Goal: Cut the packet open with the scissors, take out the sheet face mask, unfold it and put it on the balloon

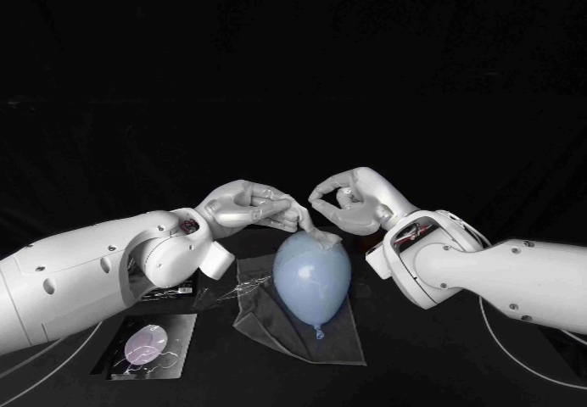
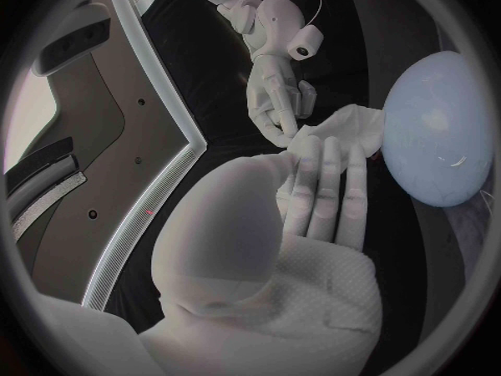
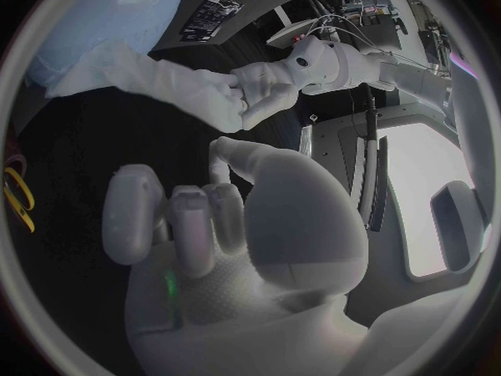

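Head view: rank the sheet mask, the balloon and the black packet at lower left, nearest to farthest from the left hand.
1. The sheet mask: pinched by the left hand, at the balloon's top.
2. The balloon: just below that hand, mid-table.
3. The black packet: flat at the lower left, clearly farthest.

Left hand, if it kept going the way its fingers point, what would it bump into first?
Probably the right hand. The left hand pinches the sheet mask above the balloon, and its fingers point across at the right hand, close beyond the mask. Depth is unclear.
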You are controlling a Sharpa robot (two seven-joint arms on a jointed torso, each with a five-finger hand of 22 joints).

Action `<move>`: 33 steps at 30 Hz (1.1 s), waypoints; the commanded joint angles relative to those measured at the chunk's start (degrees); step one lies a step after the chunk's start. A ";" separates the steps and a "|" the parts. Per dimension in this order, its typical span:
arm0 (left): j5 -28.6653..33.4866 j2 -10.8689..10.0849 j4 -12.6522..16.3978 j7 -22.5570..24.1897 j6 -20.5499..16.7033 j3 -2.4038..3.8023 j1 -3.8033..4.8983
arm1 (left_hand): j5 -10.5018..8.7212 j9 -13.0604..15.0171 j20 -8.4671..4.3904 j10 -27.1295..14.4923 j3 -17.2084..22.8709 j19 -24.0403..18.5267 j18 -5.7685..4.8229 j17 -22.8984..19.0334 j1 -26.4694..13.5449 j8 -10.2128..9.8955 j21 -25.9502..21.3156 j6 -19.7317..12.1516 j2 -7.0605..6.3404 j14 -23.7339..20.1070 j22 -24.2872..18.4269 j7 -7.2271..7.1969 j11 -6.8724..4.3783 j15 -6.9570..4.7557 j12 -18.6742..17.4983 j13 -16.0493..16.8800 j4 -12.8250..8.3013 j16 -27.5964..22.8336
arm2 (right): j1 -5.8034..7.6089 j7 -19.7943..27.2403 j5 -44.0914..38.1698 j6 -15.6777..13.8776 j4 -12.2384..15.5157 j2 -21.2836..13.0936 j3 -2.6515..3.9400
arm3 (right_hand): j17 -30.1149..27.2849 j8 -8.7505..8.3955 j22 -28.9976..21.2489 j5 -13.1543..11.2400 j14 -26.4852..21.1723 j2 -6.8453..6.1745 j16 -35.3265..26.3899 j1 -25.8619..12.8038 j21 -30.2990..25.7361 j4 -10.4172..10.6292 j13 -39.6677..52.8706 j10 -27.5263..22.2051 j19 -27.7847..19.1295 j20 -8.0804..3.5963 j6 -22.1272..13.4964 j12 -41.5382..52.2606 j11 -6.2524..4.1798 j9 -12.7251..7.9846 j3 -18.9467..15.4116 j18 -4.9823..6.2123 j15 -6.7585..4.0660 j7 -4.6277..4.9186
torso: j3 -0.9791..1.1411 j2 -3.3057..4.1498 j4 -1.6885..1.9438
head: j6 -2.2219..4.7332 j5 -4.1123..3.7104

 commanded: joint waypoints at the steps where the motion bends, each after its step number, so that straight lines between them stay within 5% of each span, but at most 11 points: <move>1: 0.12 0.06 0.03 0.32 -0.06 0.07 0.03 | 0.19 0.44 -0.03 0.32 0.55 0.47 0.53 0.12 0.21 0.30 0.38 0.30 -0.11 0.45 0.08 -0.03 0.10 0.11 0.14 -0.02 -0.14 0.28 | 0.06 1.07 1.39 -0.54 -0.01 -0.06 0.08 | 15.05 0.97 10.52 -0.10 6.09 0.43 0.20 -0.12 -0.10 -0.20 12.91 4.70 -0.17 0.07 0.28 -0.25 0.38 0.83 0.48 0.02 0.20 0.22 | 0.00 0.02 0.02 | 0.05 -0.06; 15: 0.25 -0.02 0.06 0.31 0.16 0.07 0.03 | 0.20 0.51 -0.06 0.34 0.74 0.53 0.55 0.18 0.12 0.32 0.45 0.31 -0.10 0.44 0.11 0.00 0.11 0.11 0.12 -0.03 -0.21 0.27 | 0.31 1.54 3.08 0.13 -0.27 -0.68 0.19 | 15.05 1.18 10.48 -0.68 6.09 0.30 0.20 -0.22 -0.21 -0.81 12.87 4.69 -0.24 0.10 0.19 -0.33 0.41 0.93 1.02 0.05 0.23 0.27 | 0.00 0.01 -0.01 | 0.14 0.04; 23: 2.96 0.07 0.23 -0.32 0.86 0.06 0.03 | 0.20 0.81 -0.10 0.02 1.49 0.52 0.51 0.58 -0.88 0.12 0.70 -0.15 -0.65 0.15 0.24 0.81 0.55 0.35 0.01 -0.06 -0.43 0.16 | 0.31 3.37 -3.00 1.56 0.06 0.11 0.19 | 15.05 -0.15 10.12 0.27 6.09 -3.69 0.20 -2.13 -1.48 -2.58 12.45 4.28 -0.95 0.64 -3.00 -1.34 1.36 0.62 -3.32 0.25 0.99 1.39 | -0.03 0.05 0.07 | 0.12 -0.08; 33: 6.14 0.01 0.64 -0.93 1.41 0.03 0.03 | 0.21 0.94 -0.29 -0.90 1.95 1.18 0.69 1.24 -2.22 -0.43 1.37 -0.92 -1.64 0.58 0.54 1.28 0.93 0.40 -0.27 -0.18 -0.58 0.55 | -0.13 2.90 -15.04 1.73 0.60 1.01 0.13 | 15.05 -4.24 9.84 -0.71 6.09 -5.33 0.20 -3.00 -2.56 -2.40 12.01 3.76 -1.58 1.81 -5.96 -2.42 3.07 -1.74 -7.43 0.40 2.44 3.38 | -0.02 0.01 0.09 | 0.09 0.03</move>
